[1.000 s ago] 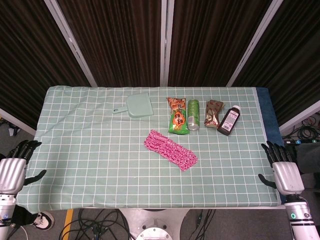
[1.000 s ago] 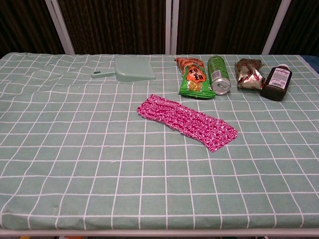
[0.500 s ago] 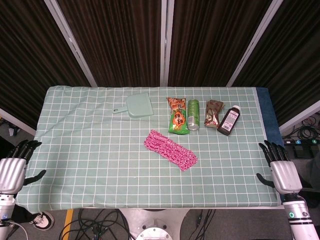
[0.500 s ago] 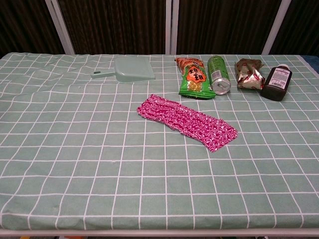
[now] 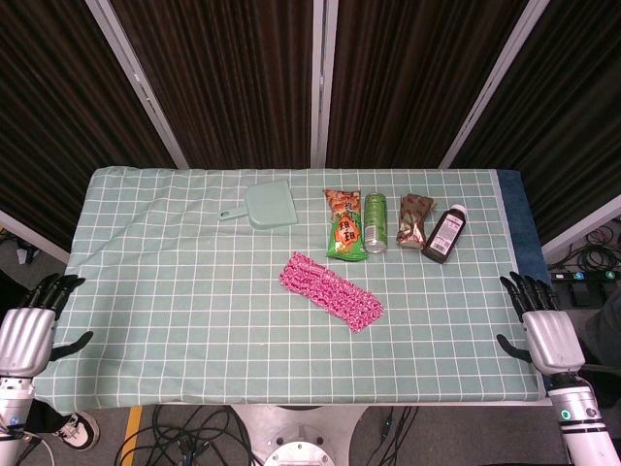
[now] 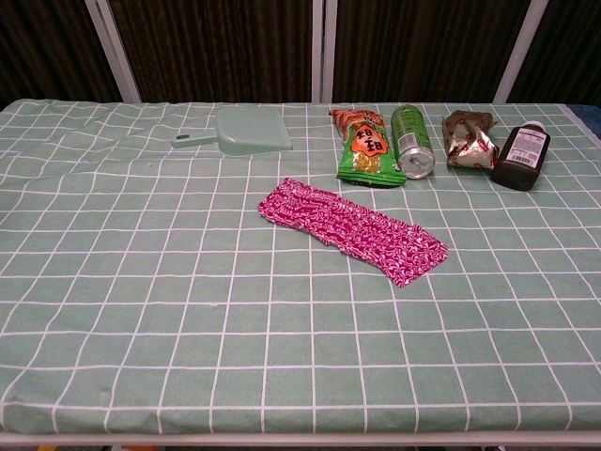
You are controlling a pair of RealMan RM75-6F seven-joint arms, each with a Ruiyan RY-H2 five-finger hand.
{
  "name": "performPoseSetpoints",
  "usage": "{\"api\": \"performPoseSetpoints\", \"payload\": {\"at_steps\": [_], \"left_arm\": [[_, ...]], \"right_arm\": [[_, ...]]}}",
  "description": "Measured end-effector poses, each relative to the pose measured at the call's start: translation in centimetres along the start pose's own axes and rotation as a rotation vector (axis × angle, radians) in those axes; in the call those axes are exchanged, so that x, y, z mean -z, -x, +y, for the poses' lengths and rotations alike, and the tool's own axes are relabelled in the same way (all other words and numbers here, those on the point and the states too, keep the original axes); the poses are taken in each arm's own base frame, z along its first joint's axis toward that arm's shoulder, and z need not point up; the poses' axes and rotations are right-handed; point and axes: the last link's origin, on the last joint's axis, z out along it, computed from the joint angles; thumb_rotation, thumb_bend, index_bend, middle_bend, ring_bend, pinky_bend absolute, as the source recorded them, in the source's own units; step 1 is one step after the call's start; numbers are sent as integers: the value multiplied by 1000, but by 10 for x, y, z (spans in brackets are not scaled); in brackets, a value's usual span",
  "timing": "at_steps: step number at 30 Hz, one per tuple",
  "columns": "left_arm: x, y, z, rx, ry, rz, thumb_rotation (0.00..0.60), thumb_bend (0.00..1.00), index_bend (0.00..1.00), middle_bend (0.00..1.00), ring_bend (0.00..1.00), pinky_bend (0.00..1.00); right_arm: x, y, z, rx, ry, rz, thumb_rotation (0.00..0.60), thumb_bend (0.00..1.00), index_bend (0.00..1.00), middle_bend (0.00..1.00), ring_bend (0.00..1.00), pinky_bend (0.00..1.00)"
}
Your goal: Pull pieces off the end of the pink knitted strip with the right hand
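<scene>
The pink knitted strip [image 5: 331, 290] [image 6: 353, 230] lies flat and slanted near the middle of the green checked tablecloth [image 5: 194, 291], with nothing touching it. My right hand [image 5: 546, 330] hangs beside the table's right edge, fingers spread and empty, well away from the strip. My left hand [image 5: 27, 328] hovers off the table's left edge, fingers also apart and holding nothing. Neither hand shows in the chest view.
Along the back stand a pale green dustpan [image 5: 264, 206] [image 6: 244, 131], a green snack bag [image 5: 344, 224] [image 6: 367, 146], a green can [image 5: 375, 221] [image 6: 411, 141], a brown foil packet [image 5: 414, 217] [image 6: 470, 139] and a dark bottle [image 5: 444, 233] [image 6: 524, 156]. Cables lie on the floor below the front edge.
Both hands have drifted slightly: the right one a little inward at the table edge, the left a little downward. The strip has not moved.
</scene>
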Motion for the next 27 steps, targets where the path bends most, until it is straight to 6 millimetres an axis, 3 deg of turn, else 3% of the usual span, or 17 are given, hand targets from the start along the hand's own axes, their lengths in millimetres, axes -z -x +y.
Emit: {"api": "performPoseSetpoints", "payload": {"at_steps": [2,5,7,14,17,27], "left_arm": [[1,0,-1,2,-5,-2,600,145,175,155,100,275],[1,1,-2,3,-8,-5,600,145,175,155,100,275],[2,2,-3,4,-9,-5,600,145,175,155,100,275],[2,2,-5,9,-13,-2,600,145,175,155,100,275],[3,1,-7,11,-17,0,600,145,175,155,100,275],[5,-1,-15,21,-34,7,600,146,174,155,100,275]], "right_arm": [[-2,1,-2,-5,-4,-4,600,284,0,73,145,216],[-5,2,-6,1,-20,-6,600,823,0,135,265,345],[-6,5,-8,16,-31,-8,600,998,0,237,382,445],[-20,18,-34,-8,-133,-20,600,1000,38,911,876,849],[-26,28,-49,-19,-188,-49,600,1000,83,954,933,876],[-39,64,-95,66,-321,-250,600,1000,87,965,943,878]]}}
